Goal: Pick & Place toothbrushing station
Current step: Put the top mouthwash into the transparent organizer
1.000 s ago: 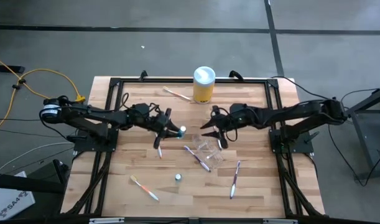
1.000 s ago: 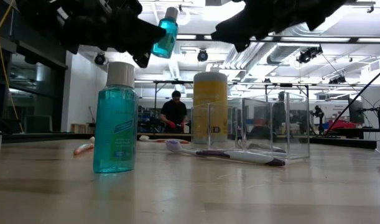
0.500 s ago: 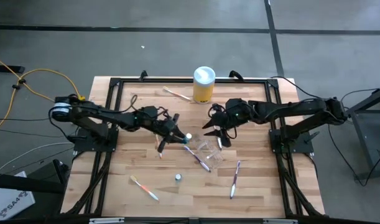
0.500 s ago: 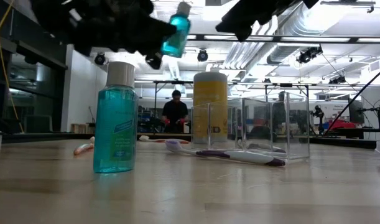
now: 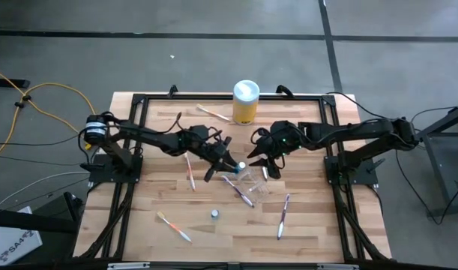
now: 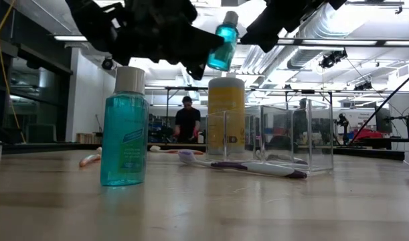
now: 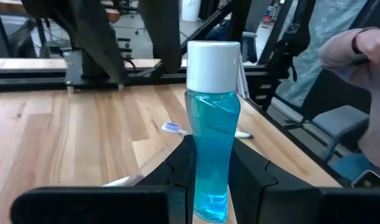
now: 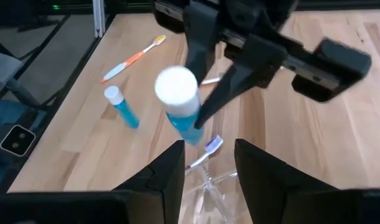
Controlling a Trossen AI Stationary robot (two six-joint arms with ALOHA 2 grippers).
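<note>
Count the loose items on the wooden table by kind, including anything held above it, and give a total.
Slim plastic toothbrushes: 5
Small blue bottles with white caps: 2
Clear plastic cup: 1
Yellow canister with white lid: 1
Total: 9

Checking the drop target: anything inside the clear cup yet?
The clear cup looks empty in the low view. A purple toothbrush lies on the table in front of it, hiding its base. The left tool holds the blue bottle in the air.

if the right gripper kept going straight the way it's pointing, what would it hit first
Probably the blue bottle held in the left gripper, right ahead of the right gripper and its open fingers. The clear cup sits just below; depth is uncertain.
</note>
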